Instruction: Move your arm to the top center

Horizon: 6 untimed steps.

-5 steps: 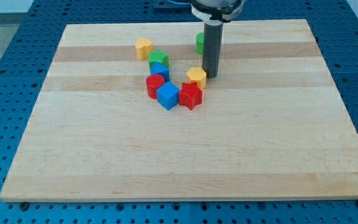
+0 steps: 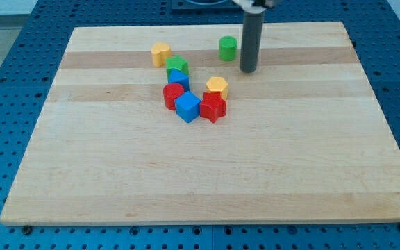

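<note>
My tip (image 2: 248, 70) rests on the wooden board (image 2: 207, 173) near the view's top centre, just right of and slightly below a green cylinder (image 2: 228, 48). Lower left of the tip sits a cluster: a yellow block (image 2: 217, 87), a red star-like block (image 2: 213, 107), a blue cube (image 2: 187, 107), a red cylinder (image 2: 173, 95), a blue block (image 2: 178, 78) and a green star-like block (image 2: 177, 66). A yellow heart-like block (image 2: 160, 53) lies against the green star-like block at the upper left. The tip touches no block.
The board lies on a blue perforated table (image 2: 19, 42) that shows on all sides. The board's top edge (image 2: 207, 26) is close above the tip.
My tip has moved up and slightly right, away from the yellow block, and now stands beside the green cylinder, which is fully uncovered. The yellow block has shifted slightly left; the other blocks have not moved.
</note>
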Motion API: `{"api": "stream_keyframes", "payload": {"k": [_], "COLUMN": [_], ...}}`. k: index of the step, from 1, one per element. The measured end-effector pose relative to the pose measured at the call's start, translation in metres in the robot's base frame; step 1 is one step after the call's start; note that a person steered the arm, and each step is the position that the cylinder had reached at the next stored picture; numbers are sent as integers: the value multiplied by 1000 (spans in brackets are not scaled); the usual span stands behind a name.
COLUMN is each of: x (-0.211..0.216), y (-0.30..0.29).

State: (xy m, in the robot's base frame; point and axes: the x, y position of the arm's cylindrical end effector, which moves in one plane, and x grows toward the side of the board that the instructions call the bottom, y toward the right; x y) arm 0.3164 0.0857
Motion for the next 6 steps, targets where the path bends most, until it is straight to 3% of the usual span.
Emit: {"api": "stream_keyframes", "payload": {"k": [3, 6], "x": [-82, -90], "y": [-9, -86]}}
